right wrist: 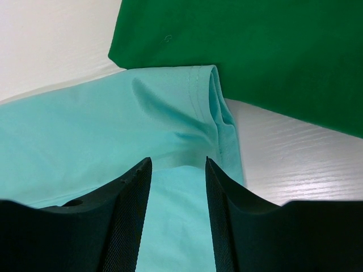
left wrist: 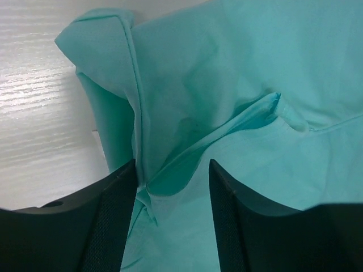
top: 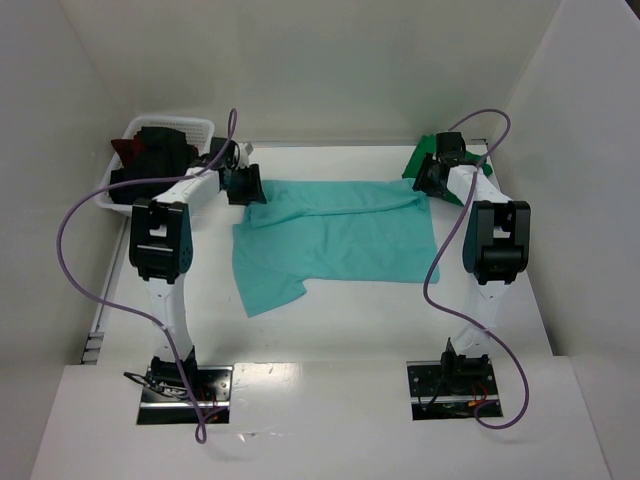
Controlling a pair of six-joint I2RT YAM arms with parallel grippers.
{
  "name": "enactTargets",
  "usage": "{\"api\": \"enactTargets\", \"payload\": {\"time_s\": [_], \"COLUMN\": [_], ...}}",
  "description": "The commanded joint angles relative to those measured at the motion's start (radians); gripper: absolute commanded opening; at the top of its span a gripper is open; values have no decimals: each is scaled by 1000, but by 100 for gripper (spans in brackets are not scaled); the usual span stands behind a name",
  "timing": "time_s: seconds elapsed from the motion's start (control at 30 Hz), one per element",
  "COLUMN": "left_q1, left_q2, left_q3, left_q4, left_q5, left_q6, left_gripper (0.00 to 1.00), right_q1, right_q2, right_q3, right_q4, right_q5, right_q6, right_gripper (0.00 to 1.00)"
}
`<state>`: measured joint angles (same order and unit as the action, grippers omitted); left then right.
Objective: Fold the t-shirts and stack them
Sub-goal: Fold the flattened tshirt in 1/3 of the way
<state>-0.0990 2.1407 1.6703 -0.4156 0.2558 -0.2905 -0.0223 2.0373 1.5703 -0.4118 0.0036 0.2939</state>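
Entry: teal shirt, first fold in hand, far corners not yet gripped.
Teal shirt [top: 340, 235] lay spread mid-desk [top: 330, 320], its far edge rumpled. My left tool [top: 247, 188] and right tool [top: 431, 178] sat at its two far corners, fingers apart, cloth between them. Green shirt [right wrist: 255, 51] lay just beyond. Next, I judged: clamp both corners and draw the edge toward me evenly.
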Motion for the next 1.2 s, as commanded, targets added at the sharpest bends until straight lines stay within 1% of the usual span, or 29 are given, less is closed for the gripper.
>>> {"api": "enactTargets", "payload": {"time_s": [0.0,0.07,0.1,0.17,0.23,0.3,0.33,0.4,0.43,0.47,0.5,0.53,0.6,0.63,0.67,0.87,0.93,1.0,1.17], "left_q1": [-1,-1,-1,-1,-1,-1,-1,-1,-1,-1,-1,-10,-21,-21,-21,-21,-21,-21,-21], "left_q2": [-94,-122,-122,-149,-159,-159,-169,-180,-194,-194,-205,-205,-205,-205,-196,-153,-122,-88,-10], "left_q3": [-41,-55,-55,-55,-55,-55,-55,-41,-41,-41,-41,-56,-66,-75,-75,-101,-101,-78,-8], "left_q4": [8,17,17,17,17,17,17,17,44,55,69,93,93,93,93,93,93,93,66], "left_q5": [-7,-30,-41,-62,-116,-151,-164,-153,-98,-66,-35,-5,62,78,106,131,122,108,74], "left_q6": [-12,-21,-21,-21,-36,-50,-62,-62,-62,-62,-62,-62,-36,-12,-1,37,37,48,71], "left_gripper": [60,66,66,71,73,73,73,72,71,69,69,68,68,68,68,68,68,68,68], "right_q1": [-8,-8,-8,-8,-8,-8,5,33,68,88,108,151,189,226,243,341,351,380,389], "right_q2": [3,-6,-6,-15,-25,-35,-35,-35,-35,-35,-35,-35,-13,15,29,170,199,230,253], "right_q3": [13,13,13,31,54,74,85,128,140,151,164,165,201,215,240,351,384,445,476], "right_q4": [25,25,25,25,25,15,15,4,4,4,4,14,15,15,15,15,15,-7,-27], "right_q5": [-4,-4,-14,-43,-92,-135,-180,-206,-217,-217,-226,-226,-238,-255,-269,-326,-326,-326,-307], "right_q6": [-6,-6,-6,-15,-15,-15,-15,-25,-36,-47,-47,-47,-47,-47,-47,-6,-6,4,4], "right_gripper": [48,47,47,47,45,44,41,38,38,38,38,42,49,56,58,57,57,57,57]}}
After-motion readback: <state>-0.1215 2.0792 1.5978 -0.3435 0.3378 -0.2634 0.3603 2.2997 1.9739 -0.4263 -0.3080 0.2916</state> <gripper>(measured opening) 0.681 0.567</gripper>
